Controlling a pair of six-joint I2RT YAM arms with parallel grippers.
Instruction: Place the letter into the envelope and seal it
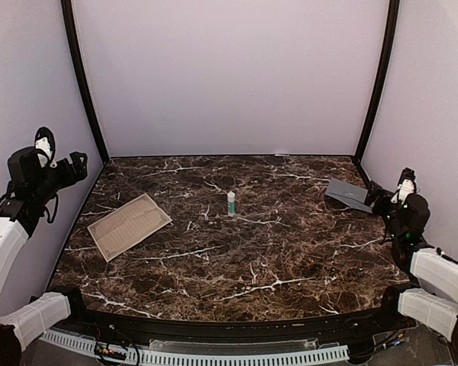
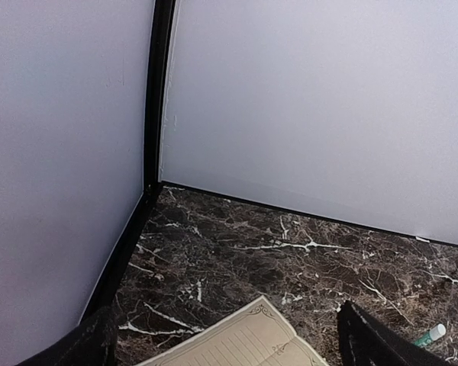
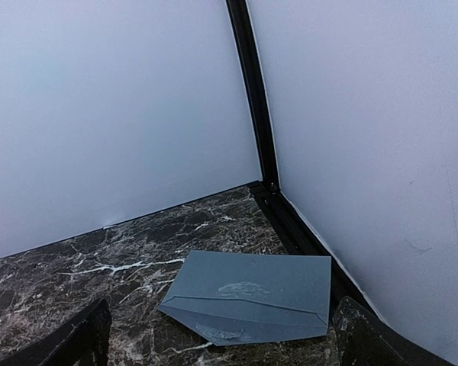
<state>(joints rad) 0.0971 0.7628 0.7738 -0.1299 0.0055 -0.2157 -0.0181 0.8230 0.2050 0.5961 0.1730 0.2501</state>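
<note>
The cream-tan letter (image 1: 129, 225) lies flat and skewed on the left part of the marble table; its bordered corner (image 2: 248, 341) shows between my left fingers. My left gripper (image 1: 76, 163) hangs open above the table's left edge, well clear of the letter, with nothing in it (image 2: 225, 324). The slate-grey envelope (image 1: 347, 194) rests near the far right corner, flap open and pointing toward me (image 3: 252, 293). My right gripper (image 1: 377, 198) stands open just beside the envelope's near right end, with the envelope framed between its fingers (image 3: 225, 305) but not touched.
A small white and green glue stick (image 1: 231, 202) stands upright mid-table, also seen at the lower right edge of the left wrist view (image 2: 429, 334). Pale walls and black corner posts (image 3: 252, 91) close the table on three sides.
</note>
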